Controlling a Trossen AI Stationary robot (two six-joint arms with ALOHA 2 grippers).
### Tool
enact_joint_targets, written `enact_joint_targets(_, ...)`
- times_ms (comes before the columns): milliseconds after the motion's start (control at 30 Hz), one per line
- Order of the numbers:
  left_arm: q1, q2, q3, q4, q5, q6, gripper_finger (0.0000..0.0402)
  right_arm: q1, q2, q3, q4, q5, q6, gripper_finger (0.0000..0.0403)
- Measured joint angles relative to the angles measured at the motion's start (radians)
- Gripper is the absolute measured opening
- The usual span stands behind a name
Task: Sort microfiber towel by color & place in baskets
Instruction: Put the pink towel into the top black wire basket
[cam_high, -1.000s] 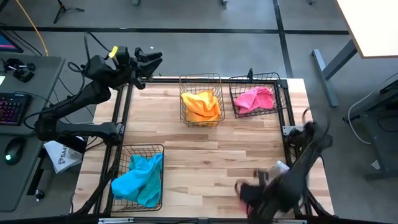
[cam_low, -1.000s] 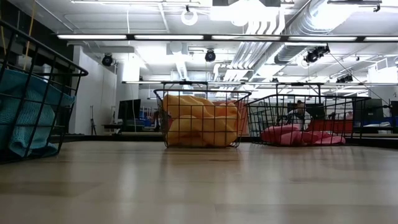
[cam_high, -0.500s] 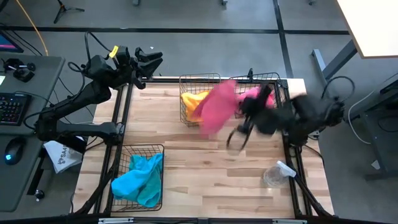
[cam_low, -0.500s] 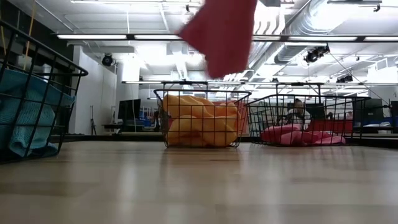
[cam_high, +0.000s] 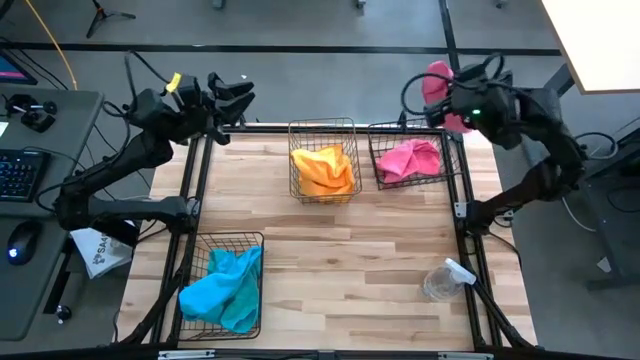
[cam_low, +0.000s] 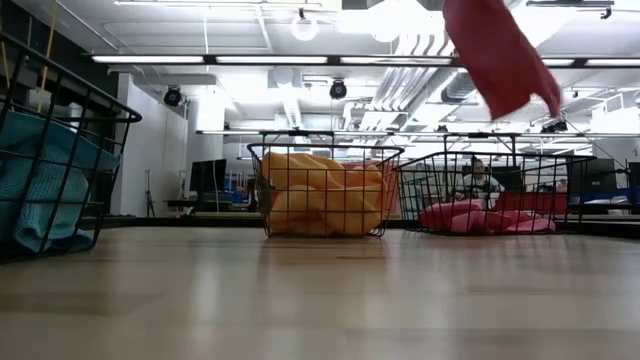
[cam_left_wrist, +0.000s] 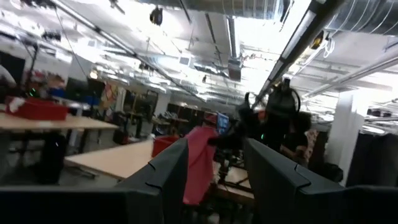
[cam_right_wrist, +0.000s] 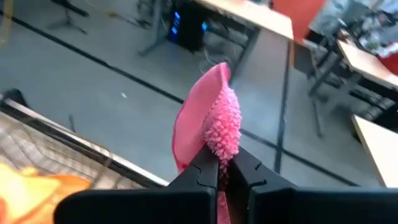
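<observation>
Right gripper (cam_right_wrist: 219, 163) clamped on a pink towel (cam_high: 437, 78), raised beyond the far rim of the pink basket (cam_high: 412, 128).
Carry step, judging by the layout: next it should come back over that basket, which already holds pink cloth, lower and let go. Left gripper (cam_left_wrist: 214, 171) waits with fingers apart, raised well left of that basket. Orange basket (cam_high: 322, 160) sits just left; turquoise basket (cam_high: 222, 282) far off, seemingly sorted.

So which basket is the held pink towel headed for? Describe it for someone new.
On the wooden table, two baskets stand along the far edge. Take the pink-towel basket by the far right corner, under the right gripper; its neighbour holds orange cloth.
</observation>
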Motion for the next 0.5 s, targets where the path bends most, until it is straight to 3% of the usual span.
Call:
enact_joint_targets(100,0.015,-0.022,0.000,-0.010,0.000,0.006,0.0145,-0.037,-0.010,-0.100,0.005,-0.039,0.047,0.0000)
enact_joint_targets(233,0.035,-0.056,0.000,-0.034,0.000,0.007,0.0145,-0.057,-0.045,-0.331,0.058,-0.063,0.095,0.0000)
enact_joint_targets(367,0.045,-0.090,0.000,-0.044,-0.001,0.007,0.0145,-0.118,-0.131,-0.606,0.256,-0.115,0.107,0.0000)
enact_joint_targets(500,0.048,-0.114,0.000,-0.053,-0.001,0.000,0.0145,-0.212,-0.243,-0.850,0.488,-0.251,0.124,0.0000)
